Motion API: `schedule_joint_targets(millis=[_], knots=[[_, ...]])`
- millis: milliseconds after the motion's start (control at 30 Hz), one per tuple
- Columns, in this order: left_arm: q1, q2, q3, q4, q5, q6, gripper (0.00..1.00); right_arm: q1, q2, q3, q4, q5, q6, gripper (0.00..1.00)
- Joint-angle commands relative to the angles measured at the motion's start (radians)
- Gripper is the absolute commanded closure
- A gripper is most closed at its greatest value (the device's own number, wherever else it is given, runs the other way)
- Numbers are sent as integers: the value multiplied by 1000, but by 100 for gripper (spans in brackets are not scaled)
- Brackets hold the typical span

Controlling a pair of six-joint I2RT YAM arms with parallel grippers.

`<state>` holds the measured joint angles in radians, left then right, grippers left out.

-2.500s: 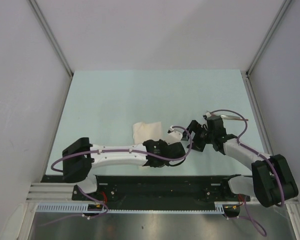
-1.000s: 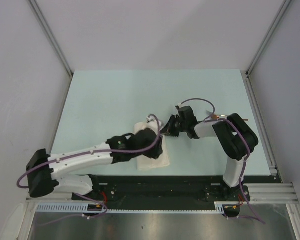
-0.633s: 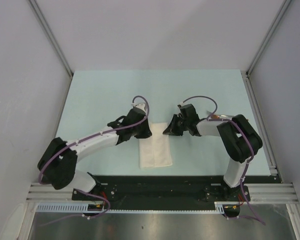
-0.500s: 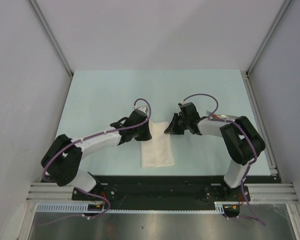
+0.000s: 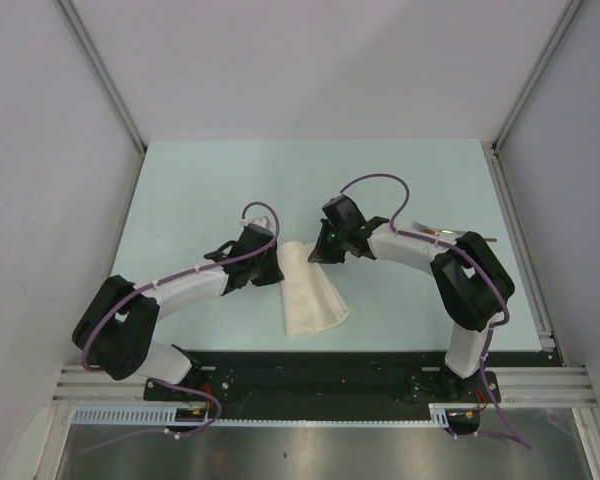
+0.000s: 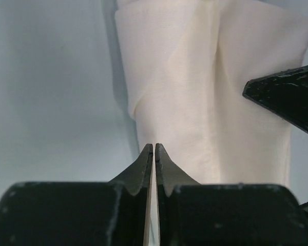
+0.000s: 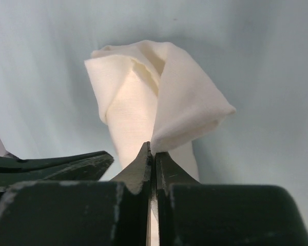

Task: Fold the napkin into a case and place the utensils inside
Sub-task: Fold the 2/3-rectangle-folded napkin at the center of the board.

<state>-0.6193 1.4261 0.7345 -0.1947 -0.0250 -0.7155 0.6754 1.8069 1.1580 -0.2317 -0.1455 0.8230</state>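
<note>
Table: A pale blue-green table (image 5: 200, 190) has white walls on three sides. Both arms reach in from the 6 o'clock edge.
Napkin: The white napkin (image 5: 312, 295) lies folded on the table, a little toward 6 o'clock from the middle. It is narrow at its 12 o'clock end and gets wider toward 6 o'clock, like a cone. The narrow end is bunched up and the wide end lies flat.
Left gripper: The left gripper (image 5: 268, 268) is at the napkin's 10 o'clock side, touching its edge. Its two black fingers are pressed together with only a hair of a gap. In its own camera the tips sit right on the napkin's side edge. A thin pale strip shows between them, so it looks like it is pinching the cloth.
Right gripper: The right gripper (image 5: 318, 252) is at the napkin's 12 o'clock tip. Its fingers are squeezed tight too. In its own camera a corner of the napkin goes in between the tips and is lifted up. A flap is folded over it like a little hood.
Both together: The grippers are near each other, one on each side of the narrow end, and they do not touch. Each wrist camera sees a black finger of the other gripper at the side.
Spoon: The spoon (image 5: 430, 231) lies at about 3 o'clock on the table, partly hidden behind the right arm. Only its thin silver handle shows well. It is well apart from the napkin.
</note>
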Motion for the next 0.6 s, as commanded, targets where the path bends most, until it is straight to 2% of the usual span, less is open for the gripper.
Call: schedule_joint_targets(millis=[0,233,300,567], knots=[[6,6,-46,47,3,-42,93,47,48,101,-118,106,126,100],[1,49,-72,107,45,-61,94,102,126,186,-162,132,296,100],[1,51,-79,115,46,-62,94,127,141,221,-188,191,324,100],[-2,42,-116,152,63,-73,94,161,175,244,-181,242,476,100]])
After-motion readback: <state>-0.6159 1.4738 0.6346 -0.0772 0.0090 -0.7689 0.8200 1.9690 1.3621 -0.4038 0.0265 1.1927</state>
